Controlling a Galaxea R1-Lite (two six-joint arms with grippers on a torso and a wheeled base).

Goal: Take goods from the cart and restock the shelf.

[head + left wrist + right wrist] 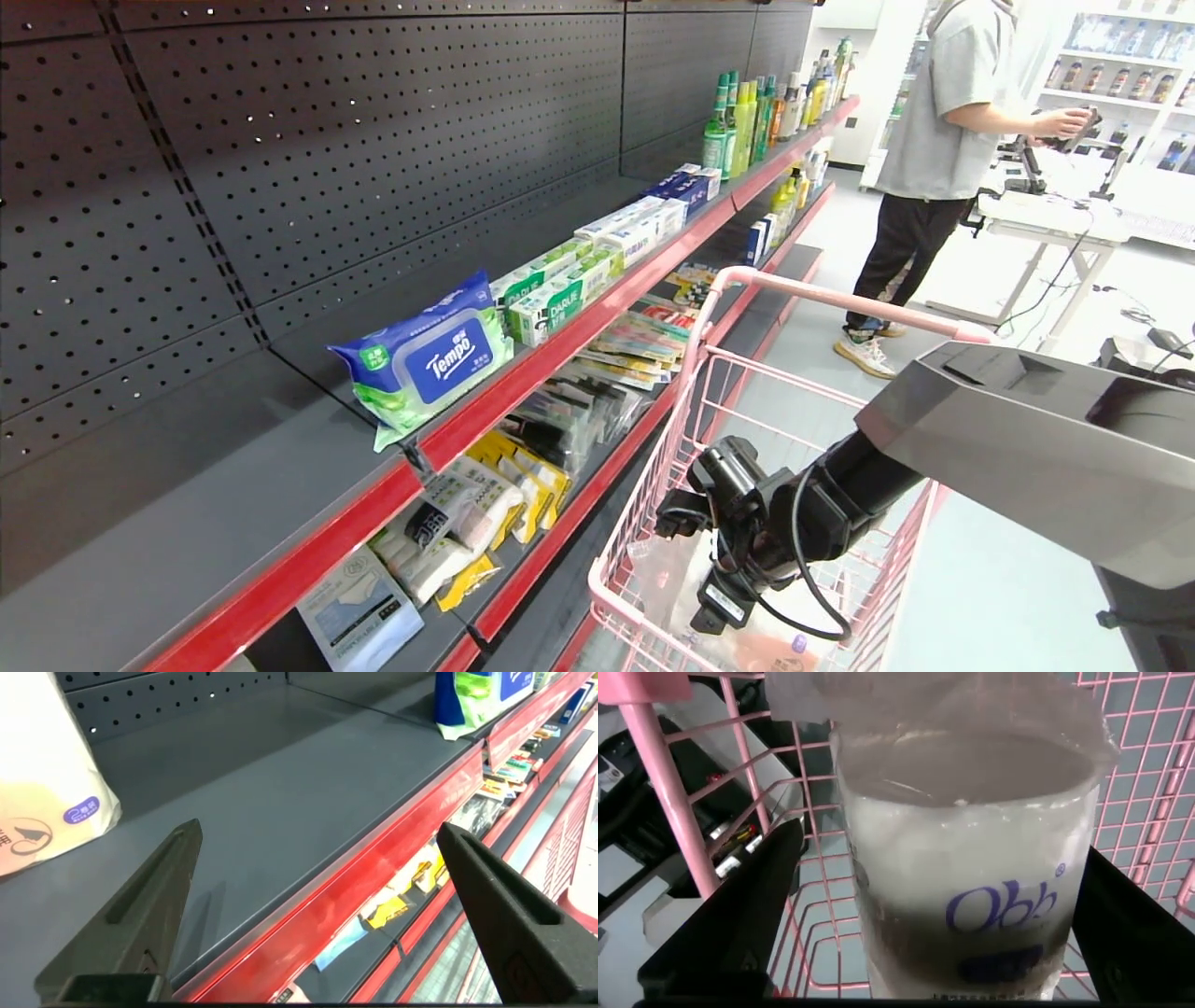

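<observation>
Right gripper point(943, 859): down inside the cart point(822, 299), fingers spread to either side of a film-wrapped pack point(971, 812), not yet clenched on it. The pack is judged light and soft, and its wrap slippery. It is best taken across the middle with a firm squeeze. The cart's wire walls stand close around it, so the lift should go straight up past the rim.

Left gripper point(320, 829): released and empty, over the bare shelf point(280, 775) beside the cart, where there is ample room to set the pack down.
</observation>
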